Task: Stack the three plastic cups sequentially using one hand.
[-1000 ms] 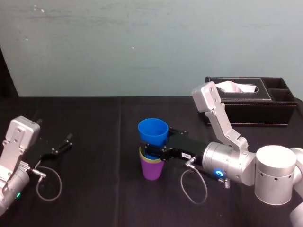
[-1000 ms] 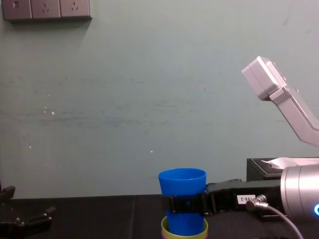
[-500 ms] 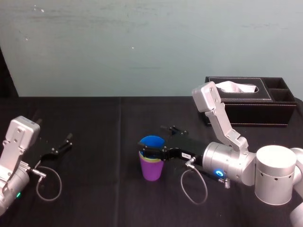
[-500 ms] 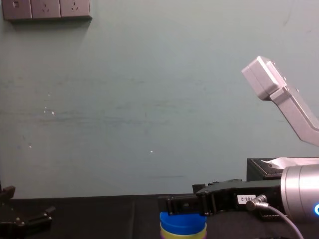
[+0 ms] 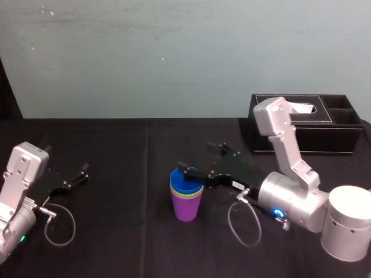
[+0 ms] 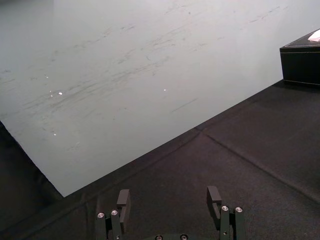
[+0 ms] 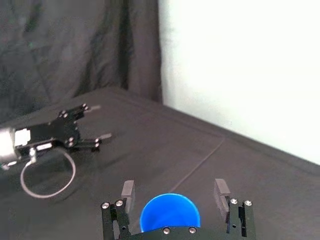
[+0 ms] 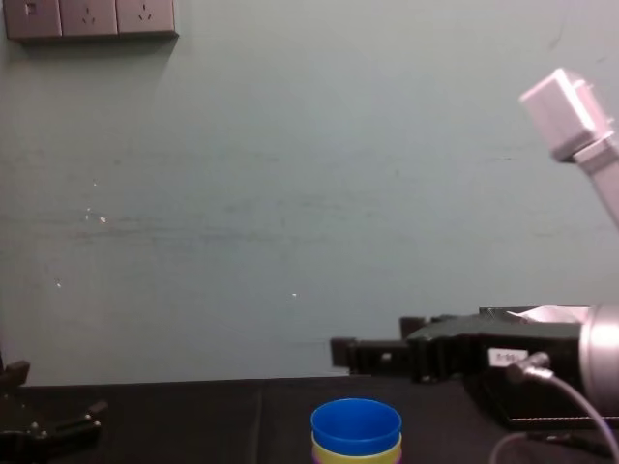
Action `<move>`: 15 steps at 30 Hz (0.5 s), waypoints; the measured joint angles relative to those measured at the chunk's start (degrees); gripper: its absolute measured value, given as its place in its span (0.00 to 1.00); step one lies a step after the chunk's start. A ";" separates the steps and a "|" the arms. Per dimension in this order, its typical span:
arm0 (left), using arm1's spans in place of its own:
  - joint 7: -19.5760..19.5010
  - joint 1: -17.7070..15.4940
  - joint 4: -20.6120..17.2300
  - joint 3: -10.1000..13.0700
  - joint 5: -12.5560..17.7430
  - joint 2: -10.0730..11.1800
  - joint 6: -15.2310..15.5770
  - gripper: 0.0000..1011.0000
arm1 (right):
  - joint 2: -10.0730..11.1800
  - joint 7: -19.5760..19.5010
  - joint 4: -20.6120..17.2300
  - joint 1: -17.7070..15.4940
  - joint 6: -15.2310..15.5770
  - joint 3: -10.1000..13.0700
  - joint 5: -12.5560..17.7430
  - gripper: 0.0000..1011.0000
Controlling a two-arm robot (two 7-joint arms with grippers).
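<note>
Lifted off the nested blue cup, the right gripper gapes wide; head view reveals the purple cup beneath

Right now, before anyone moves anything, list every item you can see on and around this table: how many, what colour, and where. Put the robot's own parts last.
blue cup: one, blue, top of the stack at the table's middle
yellow-green cup: one, yellow-green, nested under the blue one
purple cup: one, purple, bottom of the stack, standing on the table
tissue box: one, black, back right, white tissue showing
table: one, covered in black cloth
sockets: a row, grey, high on the wall at the left
cables: two, grey loops, one beside each arm
left gripper: open, low over the table's left side, idle
right gripper: open, raised just above the stack, holding nothing
</note>
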 joint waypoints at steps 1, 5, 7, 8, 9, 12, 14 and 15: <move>0.00 0.00 0.00 0.00 0.00 0.00 0.00 0.99 | 0.05 -0.50 -0.50 -0.56 -0.33 0.42 -0.06 0.99; 0.00 0.00 0.00 0.00 0.00 0.00 0.00 0.99 | 0.13 -3.15 -2.75 -3.38 -1.90 2.36 -0.67 0.99; 0.00 0.00 0.00 0.00 0.00 0.00 0.00 0.99 | 0.07 -4.87 -4.07 -5.39 -2.70 3.70 -0.92 0.99; 0.00 0.00 0.00 0.00 0.00 0.00 0.00 0.99 | 0.05 -5.45 -4.49 -6.15 -2.98 4.14 -1.08 0.99; 0.00 0.00 0.00 0.00 0.00 0.00 0.00 0.99 | 0.02 -6.53 -5.22 -7.60 -3.65 4.95 -1.36 0.99; 0.00 0.00 0.00 0.00 0.00 0.00 0.00 0.99 | 0.01 -7.67 -5.96 -9.54 -5.07 5.96 -1.96 0.99; 0.00 0.00 0.00 0.00 0.00 0.00 0.00 0.99 | -0.07 -9.04 -6.43 -11.50 -6.58 6.95 -2.85 0.99; 0.00 0.00 0.00 0.00 0.00 0.00 0.00 0.99 | -0.14 -9.52 -6.49 -12.14 -6.99 7.26 -3.13 0.99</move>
